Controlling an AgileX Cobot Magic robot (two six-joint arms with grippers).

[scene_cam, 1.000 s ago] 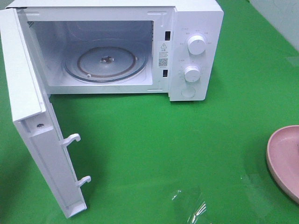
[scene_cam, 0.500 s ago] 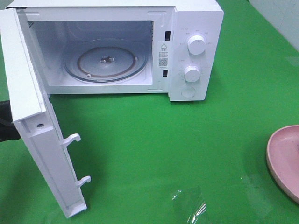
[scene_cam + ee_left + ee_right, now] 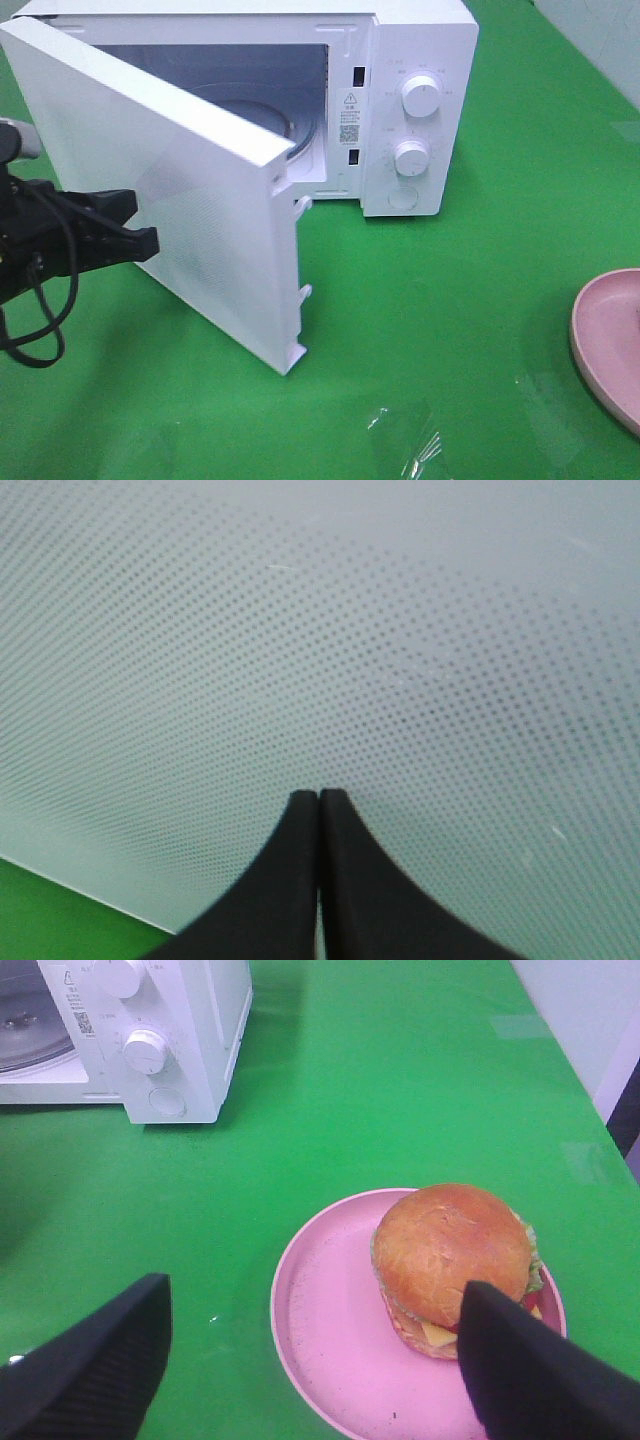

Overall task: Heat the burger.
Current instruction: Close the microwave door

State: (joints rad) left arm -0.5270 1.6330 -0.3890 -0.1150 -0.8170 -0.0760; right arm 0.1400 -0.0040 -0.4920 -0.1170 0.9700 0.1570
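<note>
Black left gripper (image 3: 148,243) with tapered fingers, looping black cable (image 3: 40,300), ribbed black right gripper (image 3: 315,1360) fingers

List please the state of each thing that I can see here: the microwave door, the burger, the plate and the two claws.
Microwave door: partly swung toward closed, not latched.
Burger: whole, sitting on the plate, outside the microwave.
Pink plate: flat on the green table, holding the burger.
Left claw: shut, tips against the door's outer face.
Right claw: open, empty, above the plate.

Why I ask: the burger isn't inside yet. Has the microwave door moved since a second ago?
Yes. The microwave door has swung toward the control panel, partly covering the cavity, with the shut left gripper against it.
</note>
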